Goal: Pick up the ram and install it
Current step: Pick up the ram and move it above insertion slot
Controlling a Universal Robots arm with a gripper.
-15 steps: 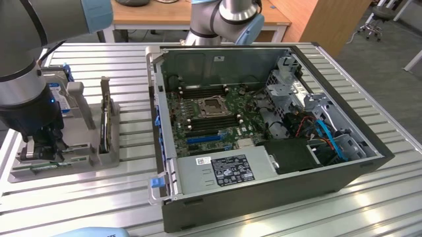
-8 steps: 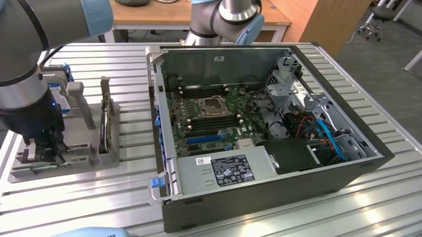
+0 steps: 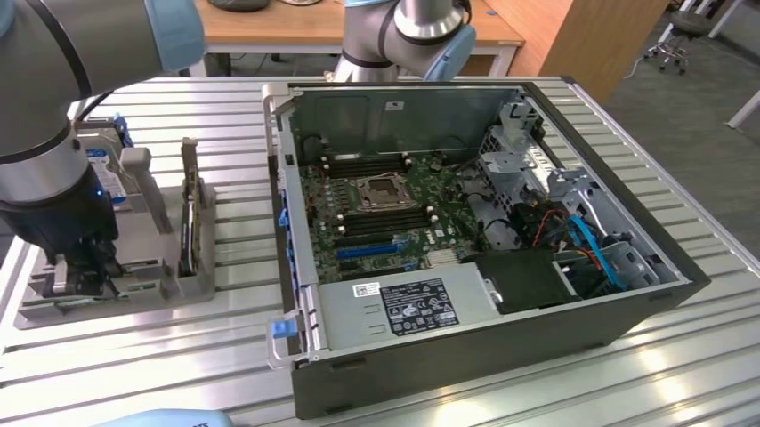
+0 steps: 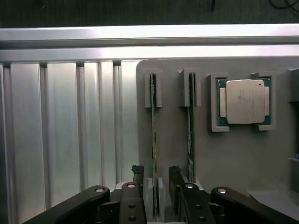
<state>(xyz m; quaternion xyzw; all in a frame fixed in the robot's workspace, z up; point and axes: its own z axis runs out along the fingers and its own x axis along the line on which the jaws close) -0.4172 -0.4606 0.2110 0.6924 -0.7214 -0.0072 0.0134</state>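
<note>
The black two-fingered gripper (image 4: 156, 173) stands spread. Its fingertips (image 4: 137, 169) straddle one end of the ram (image 4: 153, 126), a long, thin green circuit-board stick standing on edge in a slot of the flat grey parts tray (image 4: 233, 154). Neither pad appears to touch it. One finger sits between the ram and a second, similar stick (image 4: 191, 126) just beside it. A square silver processor chip (image 4: 245, 101) lies further along. A sound grasp likely needs the ram centred between the pads and clamped squarely on its flat faces, without nudging the neighbouring stick.
</note>
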